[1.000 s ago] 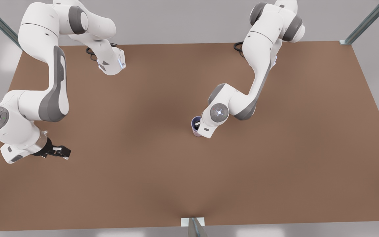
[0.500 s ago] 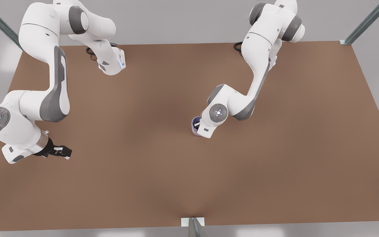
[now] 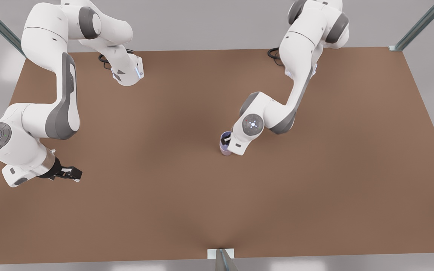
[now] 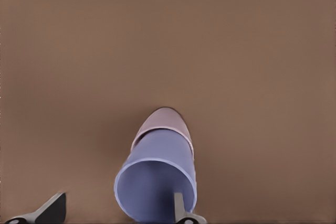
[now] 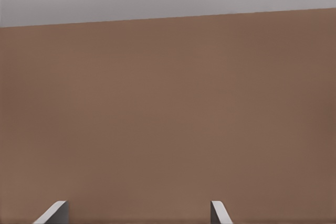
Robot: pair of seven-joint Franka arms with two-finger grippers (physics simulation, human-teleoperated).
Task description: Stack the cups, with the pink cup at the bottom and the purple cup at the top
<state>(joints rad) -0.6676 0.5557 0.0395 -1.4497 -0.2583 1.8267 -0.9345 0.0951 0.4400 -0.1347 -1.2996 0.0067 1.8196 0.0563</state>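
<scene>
Brown worktop (image 3: 171, 210), stack near its middle: purple cup (image 4: 157, 179) nested in pink cup (image 4: 164, 119). Left gripper (image 4: 118, 211) fingers spread, one inside the purple rim, one outside. Placing appears done; next, lift clear without tipping. Right gripper (image 3: 68, 174) waits near worktop's side edge, fingers spread, empty.

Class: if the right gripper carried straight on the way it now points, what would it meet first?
Probably the bare table. The right gripper, open, waits at the front view's left, and nothing stands ahead of it; depth is uncertain.
</scene>
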